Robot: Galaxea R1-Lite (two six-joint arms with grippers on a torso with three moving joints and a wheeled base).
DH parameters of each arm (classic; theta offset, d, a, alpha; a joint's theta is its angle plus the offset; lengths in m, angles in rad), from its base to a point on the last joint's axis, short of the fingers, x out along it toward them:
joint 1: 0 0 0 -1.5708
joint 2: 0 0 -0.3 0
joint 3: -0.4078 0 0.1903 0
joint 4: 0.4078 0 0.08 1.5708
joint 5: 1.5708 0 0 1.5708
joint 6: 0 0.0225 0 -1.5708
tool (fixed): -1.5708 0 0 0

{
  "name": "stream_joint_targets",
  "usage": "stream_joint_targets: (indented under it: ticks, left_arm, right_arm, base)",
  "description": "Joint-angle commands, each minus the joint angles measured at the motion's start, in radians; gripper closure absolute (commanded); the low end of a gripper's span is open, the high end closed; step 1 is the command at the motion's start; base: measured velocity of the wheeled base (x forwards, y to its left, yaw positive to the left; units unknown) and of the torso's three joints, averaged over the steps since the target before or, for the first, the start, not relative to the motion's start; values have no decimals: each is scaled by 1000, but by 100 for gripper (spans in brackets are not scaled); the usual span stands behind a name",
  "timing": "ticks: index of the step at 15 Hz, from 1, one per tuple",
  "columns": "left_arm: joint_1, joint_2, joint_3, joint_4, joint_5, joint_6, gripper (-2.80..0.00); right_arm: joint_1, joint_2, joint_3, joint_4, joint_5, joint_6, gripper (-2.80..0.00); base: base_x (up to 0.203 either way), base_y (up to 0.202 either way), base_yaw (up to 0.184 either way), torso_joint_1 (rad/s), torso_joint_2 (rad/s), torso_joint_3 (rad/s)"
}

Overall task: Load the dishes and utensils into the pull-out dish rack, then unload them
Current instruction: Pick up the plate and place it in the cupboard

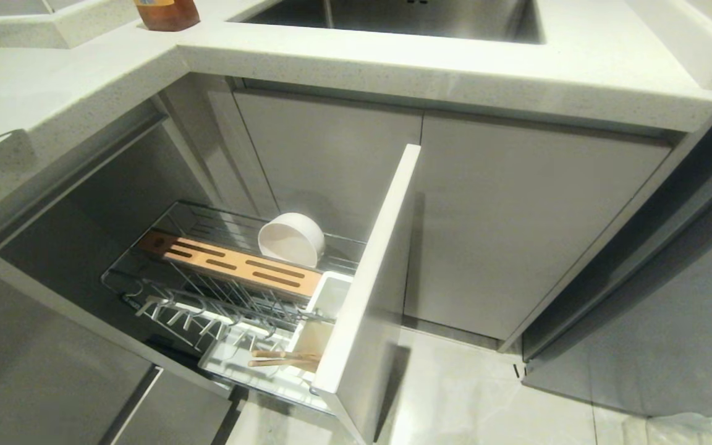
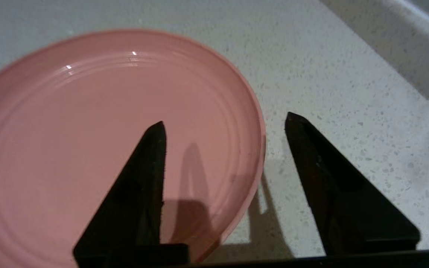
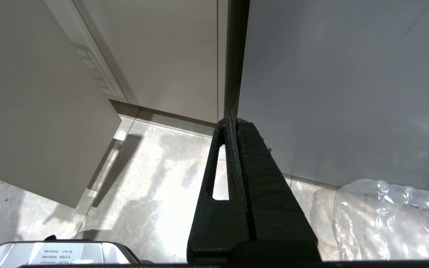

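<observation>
A pink plate [image 2: 99, 141] lies flat on the speckled white countertop [image 2: 348, 111]. My left gripper [image 2: 225, 120] hangs open over the plate's rim, one finger [image 2: 140, 186] above the plate and the other above the bare counter, holding nothing. The pull-out dish rack [image 1: 164, 290] stands drawn out behind its tall white front panel [image 1: 368, 278]. A cream-white bowl [image 1: 291, 238] leans on its side behind the slotted wooden strip [image 1: 232, 262]. Wooden chopsticks [image 1: 285, 358] lie in the tray by the panel. My right gripper [image 3: 235, 119] is shut and empty, parked low over the floor.
A sink [image 1: 393, 15] and an amber bottle [image 1: 167, 12] sit on the counter [image 1: 517, 68] above the rack. A raised counter ledge [image 2: 397, 41] runs near the plate. Crumpled clear plastic [image 3: 393, 219] lies on the floor by grey cabinet fronts [image 3: 348, 74].
</observation>
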State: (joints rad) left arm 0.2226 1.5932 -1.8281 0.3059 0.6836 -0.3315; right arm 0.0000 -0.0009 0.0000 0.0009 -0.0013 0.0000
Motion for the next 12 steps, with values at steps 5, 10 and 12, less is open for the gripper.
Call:
stream_joint_targets:
  ticks: [5,10,12]
  left_arm:
    - [0,64,-57,67,2,-18,-280]
    - [8,87,-80,82,1,-20,-280]
    - [8,92,-92,113,-3,-31,-280]
  right_arm:
    - [0,1,0,0,0,0,0]
    - [0,1,0,1,0,0,0]
    - [0,1,0,-1,0,0,0]
  base:
    - [0,0,0,0,0,0]
    - [0,0,0,0,0,0]
    - [0,0,0,0,0,0]
